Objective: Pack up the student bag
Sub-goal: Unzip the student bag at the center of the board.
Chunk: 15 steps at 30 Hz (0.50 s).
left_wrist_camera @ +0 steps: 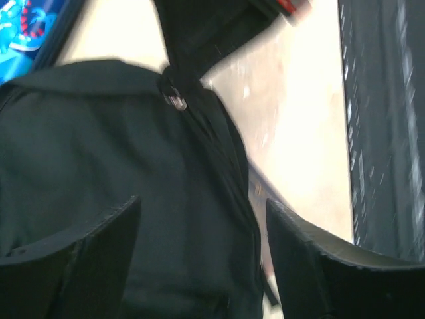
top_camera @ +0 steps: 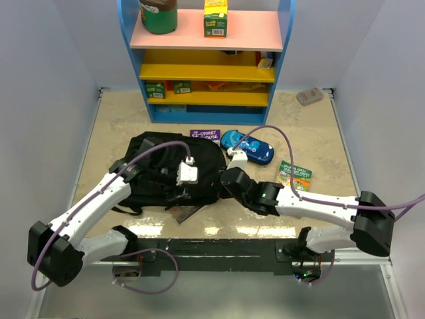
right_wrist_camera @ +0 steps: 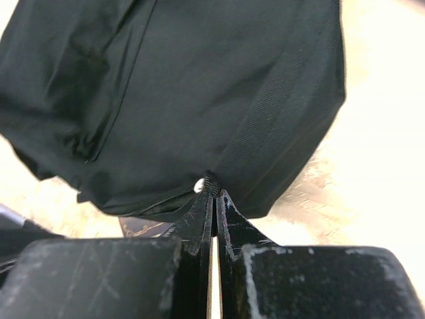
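Now I see the bag (top_camera: 174, 174) lying on the table (top_camera: 312, 133) before both arms; my left gripper (left_wrist_camera: 202, 203) hangs open over it, my right gripper (right_wrist_camera: 214, 196) pinches its edge.

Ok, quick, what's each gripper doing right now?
Left gripper: open, over the soft black fabric backpack, holding nothing.
Right gripper: shut on the backpack's zipper edge.
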Each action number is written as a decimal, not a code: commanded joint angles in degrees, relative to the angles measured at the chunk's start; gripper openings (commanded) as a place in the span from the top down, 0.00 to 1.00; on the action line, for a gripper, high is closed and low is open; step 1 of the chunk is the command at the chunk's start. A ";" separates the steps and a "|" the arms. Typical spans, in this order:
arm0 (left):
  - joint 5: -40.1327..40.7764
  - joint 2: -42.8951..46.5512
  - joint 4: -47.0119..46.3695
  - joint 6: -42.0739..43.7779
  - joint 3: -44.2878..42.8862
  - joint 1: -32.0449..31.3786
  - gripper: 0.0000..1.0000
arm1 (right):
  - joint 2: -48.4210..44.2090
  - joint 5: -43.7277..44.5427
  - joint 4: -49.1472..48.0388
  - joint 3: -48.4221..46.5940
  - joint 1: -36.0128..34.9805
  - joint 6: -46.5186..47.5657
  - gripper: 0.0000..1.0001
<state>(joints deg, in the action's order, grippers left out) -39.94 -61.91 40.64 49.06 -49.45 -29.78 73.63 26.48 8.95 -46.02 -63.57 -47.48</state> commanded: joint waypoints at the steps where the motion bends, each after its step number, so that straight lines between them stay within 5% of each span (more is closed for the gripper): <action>1: -8.49 -4.70 -13.20 -18.44 -0.30 -1.50 0.19 | -2.61 -1.96 -2.71 0.32 0.11 0.90 1.00; 5: -5.15 -7.51 -21.47 -24.26 2.42 -3.96 0.14 | -3.31 -2.22 -2.27 0.05 0.20 1.08 1.00; 6: -4.45 -8.13 -23.40 -25.49 2.60 -4.14 0.00 | -3.31 -2.13 -2.27 -0.03 0.11 1.16 1.00; 15: -1.72 -12.80 -27.89 -26.56 4.71 -6.34 0.00 | -3.93 -2.49 -2.01 0.14 0.20 1.17 1.00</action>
<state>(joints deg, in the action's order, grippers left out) -42.59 -74.30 18.41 24.95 -46.44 -35.20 71.94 24.25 8.49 -45.74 -63.57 -47.27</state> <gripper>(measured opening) 0.997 0.013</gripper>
